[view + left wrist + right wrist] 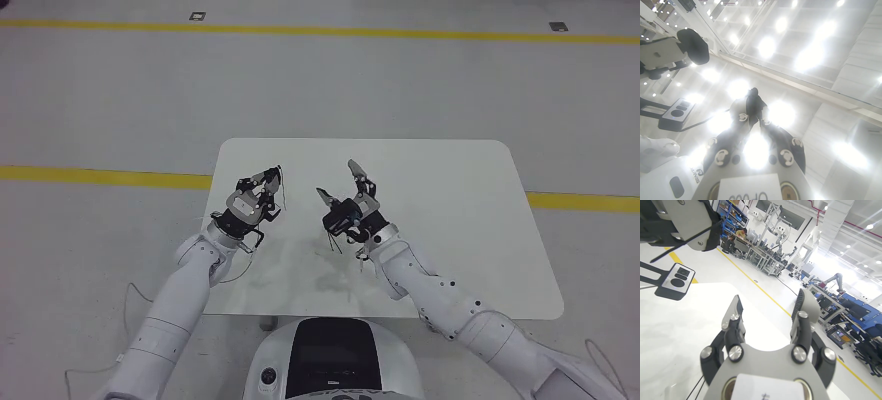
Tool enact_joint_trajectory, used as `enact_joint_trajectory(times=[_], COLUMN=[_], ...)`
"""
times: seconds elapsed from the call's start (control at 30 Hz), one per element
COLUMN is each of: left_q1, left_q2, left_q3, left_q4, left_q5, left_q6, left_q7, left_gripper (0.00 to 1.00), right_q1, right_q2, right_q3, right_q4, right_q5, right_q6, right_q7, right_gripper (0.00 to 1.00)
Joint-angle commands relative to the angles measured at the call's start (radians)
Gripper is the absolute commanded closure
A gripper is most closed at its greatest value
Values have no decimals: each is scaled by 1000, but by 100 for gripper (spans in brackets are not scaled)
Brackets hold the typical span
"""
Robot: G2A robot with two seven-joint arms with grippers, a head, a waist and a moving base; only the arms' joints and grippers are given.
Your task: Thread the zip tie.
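Zip tie (281, 190) is pinched between the pressed-together fingers of the left gripper (272, 177), which is held above the left half of the white tabletop (450, 200). The thin black strap is seen in the right wrist view running slantwise across that gripper and out past it into open air. The right gripper (338, 180) is held just beside it, apart from the strap, with its fingers spread wide and nothing between them. Both grippers are raised off the tabletop and are turned toward each other.
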Motion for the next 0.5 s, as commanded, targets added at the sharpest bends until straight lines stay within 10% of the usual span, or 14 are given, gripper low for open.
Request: enact_joint_trajectory(times=[0.0, 0.33, 0.47], left_q1=[1, 4, 8], left_q2=[1, 36, 49], left_q3=[3, 1, 1], left_q4=[-14, -71, -103], left_q5=[16, 87, 78], left_q6=[0, 0, 0], left_q7=[15, 26, 36], left_gripper=[100, 100, 100], right_q1=[0, -71, -74], right_q2=[0, 3, 3], right_q3=[0, 149, 171], right_q4=[0, 7, 17], right_q5=[0, 252, 244], right_q6=[0, -125, -95], right_q7=[0, -43, -18], right_gripper=[0, 0, 0])
